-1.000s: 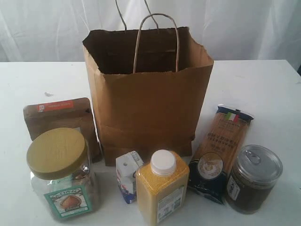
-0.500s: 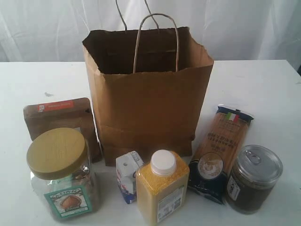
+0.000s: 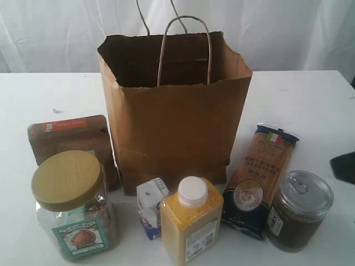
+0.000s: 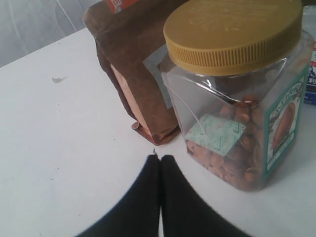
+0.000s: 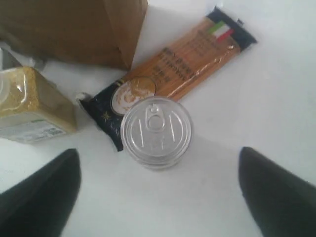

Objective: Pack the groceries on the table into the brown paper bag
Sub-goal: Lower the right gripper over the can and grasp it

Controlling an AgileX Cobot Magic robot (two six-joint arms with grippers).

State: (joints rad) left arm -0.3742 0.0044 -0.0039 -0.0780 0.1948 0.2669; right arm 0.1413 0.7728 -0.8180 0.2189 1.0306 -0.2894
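The brown paper bag (image 3: 172, 111) stands open and upright in the middle of the table (image 3: 310, 105). In front of it stand the kraft pouch (image 3: 66, 136), the tan-lidded nut jar (image 3: 72, 205), the small white-blue carton (image 3: 150, 208), the yellow bottle (image 3: 191, 227), the spaghetti pack (image 3: 263, 172) lying flat, and the dark metal-lidded jar (image 3: 299, 210). My left gripper (image 4: 160, 159) is shut and empty, low over the table just short of the pouch (image 4: 133, 64) and nut jar (image 4: 237, 98). My right gripper (image 5: 158, 157) is wide open above the metal-lidded jar (image 5: 156, 129), clear of it.
A dark piece of the right arm (image 3: 344, 166) pokes in at the right edge of the exterior view. In the right wrist view the spaghetti pack (image 5: 182, 64) and the yellow bottle (image 5: 29, 106) lie close to the jar. White curtain hangs behind the table.
A dark part of the right arm has come into the exterior view at the right edge. The groceries and the bag have not moved.
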